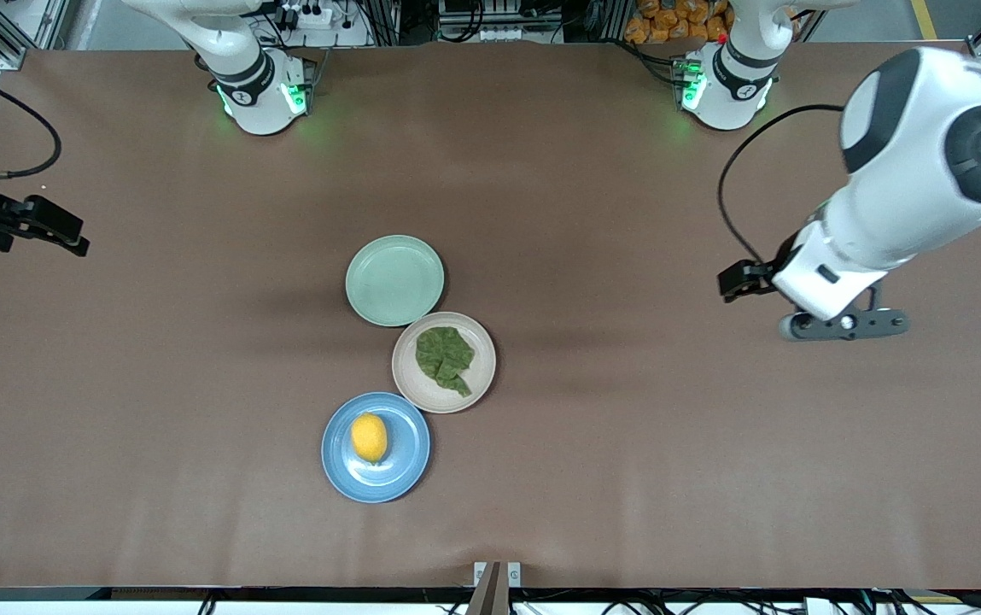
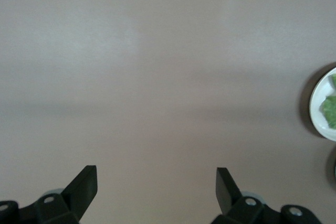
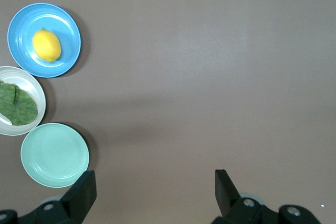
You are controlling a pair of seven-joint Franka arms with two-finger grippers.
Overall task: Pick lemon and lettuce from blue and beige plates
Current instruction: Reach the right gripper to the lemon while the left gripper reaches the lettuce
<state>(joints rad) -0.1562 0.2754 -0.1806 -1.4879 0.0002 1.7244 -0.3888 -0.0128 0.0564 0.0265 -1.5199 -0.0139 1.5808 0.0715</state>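
Observation:
The yellow lemon (image 1: 369,436) lies on the blue plate (image 1: 332,465), the plate nearest the front camera. Touching that plate and a little farther from the camera is the beige plate (image 1: 409,384), which carries the dark green lettuce (image 1: 446,357). My left gripper (image 1: 844,326) hangs over bare table toward the left arm's end, well away from the plates. Its fingers (image 2: 84,187) stand open with nothing between them. My right gripper (image 3: 155,174) is open and empty too, over bare table toward the right arm's end. Its wrist view shows the lemon (image 3: 46,45) and lettuce (image 3: 18,106) off to one side.
An empty mint-green plate (image 1: 394,280) sits against the beige plate, farther from the front camera. The three plates form a close row in the middle of the brown table (image 1: 627,470). A black cable (image 1: 733,188) loops from the left arm.

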